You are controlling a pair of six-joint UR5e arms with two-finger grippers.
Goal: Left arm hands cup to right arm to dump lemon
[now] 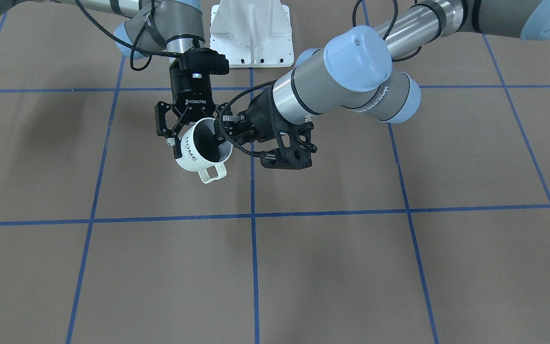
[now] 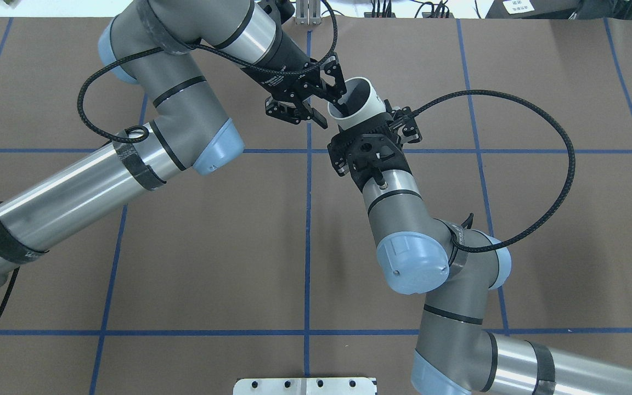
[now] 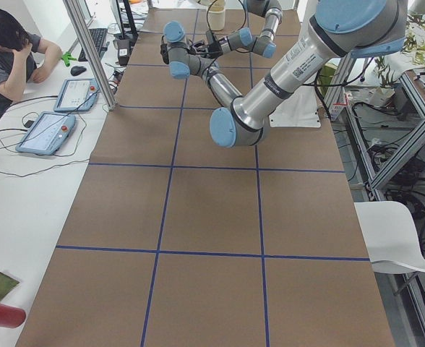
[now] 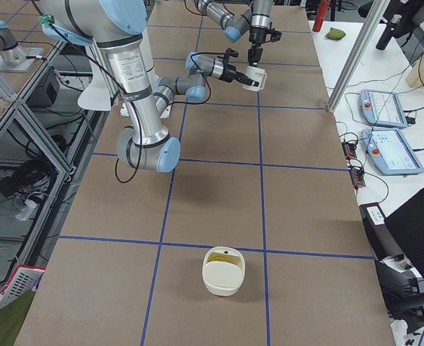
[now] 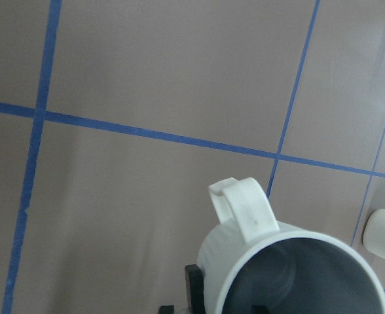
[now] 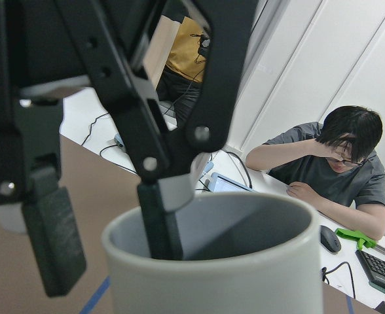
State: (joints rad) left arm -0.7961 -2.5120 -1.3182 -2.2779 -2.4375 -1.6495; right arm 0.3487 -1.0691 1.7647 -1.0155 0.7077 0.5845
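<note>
The white "HOME" cup hangs tilted above the table's middle, its handle toward the operators' side. My right gripper is shut around the cup's body from the robot's side; it also shows in the overhead view. My left gripper straddles the cup at its rim, one finger inside and one outside. In the right wrist view its outer pad stands apart from the cup's wall, so it is open. The cup's greyish inside shows no lemon; the lemon is hidden or out of view.
A cream container stands on the table near the end on the robot's right. The white robot base is behind the grippers. An operator sits at a side desk with tablets. Blue tape lines cross the brown table top.
</note>
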